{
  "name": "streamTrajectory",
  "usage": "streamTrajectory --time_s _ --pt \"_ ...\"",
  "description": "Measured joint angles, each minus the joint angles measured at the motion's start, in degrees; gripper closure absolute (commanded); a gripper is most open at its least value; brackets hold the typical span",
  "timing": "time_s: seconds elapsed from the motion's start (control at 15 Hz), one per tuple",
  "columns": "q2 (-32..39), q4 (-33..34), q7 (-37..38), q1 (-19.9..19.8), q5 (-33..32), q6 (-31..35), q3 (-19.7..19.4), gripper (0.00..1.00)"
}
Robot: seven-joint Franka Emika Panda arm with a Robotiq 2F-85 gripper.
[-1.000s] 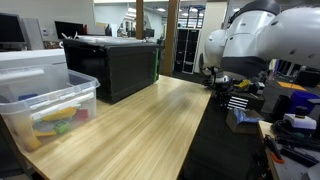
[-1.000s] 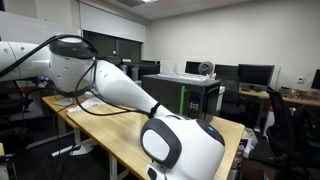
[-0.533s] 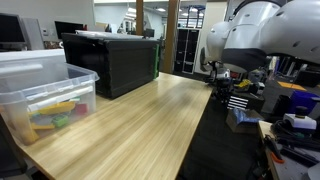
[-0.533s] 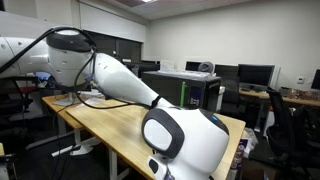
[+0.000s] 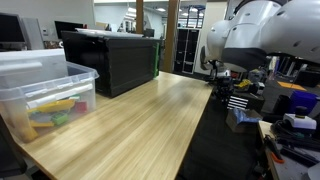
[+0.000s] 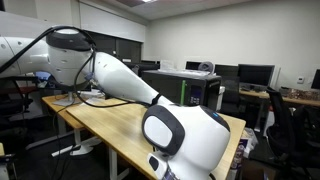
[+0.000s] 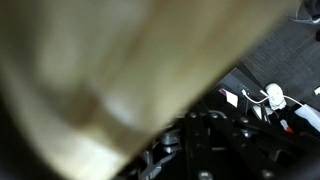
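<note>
My gripper [image 5: 220,80] hangs dark under the white arm [image 5: 262,30] at the far right edge of the long wooden table [image 5: 140,125]. In the wrist view the gripper [image 7: 200,142] is a dark, blurred mass low in the picture, with its jaws together and nothing seen between them. Blurred pale tabletop [image 7: 100,70] fills most of that view, very close. The arm's big white joint [image 6: 180,140] fills the foreground of an exterior view and the gripper is below the picture's edge there.
A clear plastic bin [image 5: 45,100] with coloured items stands at the table's left end. A black cabinet [image 5: 115,62] sits at the back of the table, also seen as a black box [image 6: 200,95]. Cables [image 7: 268,98] and clutter [image 5: 240,110] lie off the right edge.
The arm shifted slightly between a second ago and half a second ago, its near joint moving a little up and right. Since then nothing has moved. The jaws stay together.
</note>
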Motion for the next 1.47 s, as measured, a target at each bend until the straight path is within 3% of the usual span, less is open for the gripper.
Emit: streamTrajectory --time_s 0.47,1.47 --pt "0.3 -0.3 0.0 2.5 -1.8 0.1 -1.7 0.99" --pt "1.2 -0.3 0.0 3.4 -4.4 0.1 -1.0 1.0"
